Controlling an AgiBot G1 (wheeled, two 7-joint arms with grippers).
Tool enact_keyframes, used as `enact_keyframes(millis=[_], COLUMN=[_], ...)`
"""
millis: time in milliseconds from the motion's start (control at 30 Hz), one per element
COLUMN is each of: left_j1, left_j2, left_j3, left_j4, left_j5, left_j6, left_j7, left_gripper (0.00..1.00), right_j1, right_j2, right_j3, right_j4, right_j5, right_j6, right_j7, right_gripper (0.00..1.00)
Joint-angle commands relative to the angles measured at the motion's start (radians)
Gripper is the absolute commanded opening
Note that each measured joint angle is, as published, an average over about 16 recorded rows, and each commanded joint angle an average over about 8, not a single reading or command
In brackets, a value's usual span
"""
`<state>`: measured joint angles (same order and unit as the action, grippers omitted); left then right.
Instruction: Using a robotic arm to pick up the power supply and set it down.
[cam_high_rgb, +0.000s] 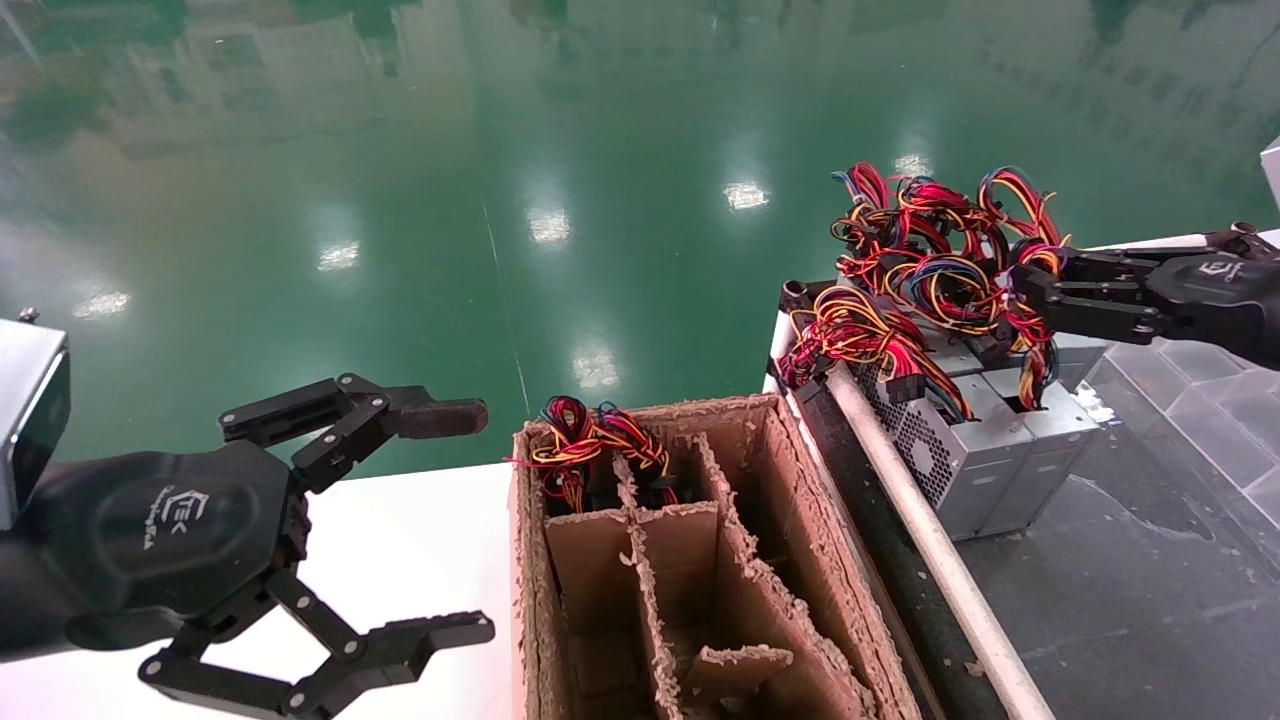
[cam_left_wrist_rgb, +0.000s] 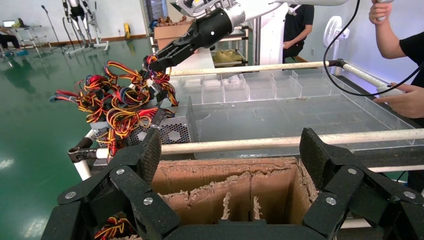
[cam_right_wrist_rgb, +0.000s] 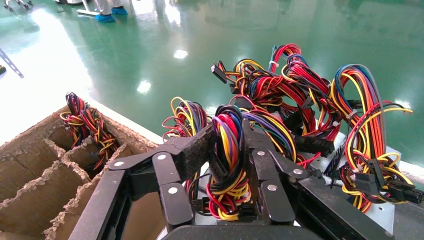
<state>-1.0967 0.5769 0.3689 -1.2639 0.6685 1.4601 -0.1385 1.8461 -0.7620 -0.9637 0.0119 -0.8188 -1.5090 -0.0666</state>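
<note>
The right pincer (cam_high_rgb: 1025, 285) sits at about 2 o'clock in the head view, reaching in from the right edge, and its fingers are clamped on a bundle of wires (cam_right_wrist_rgb: 227, 165) — not on any metal casing. That bundle belongs to the power supply (cam_high_rgb: 985, 440) cluster: silver-grey boxes w/ perforated vent sides, standing on the dark counter (cam_high_rgb: 1120, 580) just right of the white rail (cam_high_rgb: 930, 540). So the box body lies directly below and slightly nearer the robot than the pincer; a lift would hang it by its wires, I judge. The boxes' long axis looks to run roughly 10-to-4 o'clock, along the rail.

The left pincer (cam_high_rgb: 445, 525) is parked at 8 o'clock over the white surface (cam_high_rgb: 420, 540), fingers spread wide, holding nothing — well apart from the supplies, so the right arm is clearly nearer. Between the two stands the brown cardboard divider box (cam_high_rgb: 700, 560), one wire bundle already in its far-left cell; prob. the set-down spot, lying at about 8 o'clock from the right pincer.
</note>
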Motion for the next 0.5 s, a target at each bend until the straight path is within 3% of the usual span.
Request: enact_keyframes(millis=[33, 500], left_j1=[0.000, 0.000], left_j2=[0.000, 0.000], left_j3=[0.000, 0.000], left_j4=[0.000, 0.000], left_j5=[0.000, 0.000], left_j6=[0.000, 0.000], left_j7=[0.000, 0.000], left_gripper=[1.00, 1.00], right_j1=[0.001, 0.015], right_j2=[0.001, 0.015], right_j3=[0.000, 0.000], right_j4=[-0.002, -0.005], right_j5=[0.000, 0.000], right_j6=[-0.002, -0.019], right_j7=[0.000, 0.004], right_gripper=[1.00, 1.00])
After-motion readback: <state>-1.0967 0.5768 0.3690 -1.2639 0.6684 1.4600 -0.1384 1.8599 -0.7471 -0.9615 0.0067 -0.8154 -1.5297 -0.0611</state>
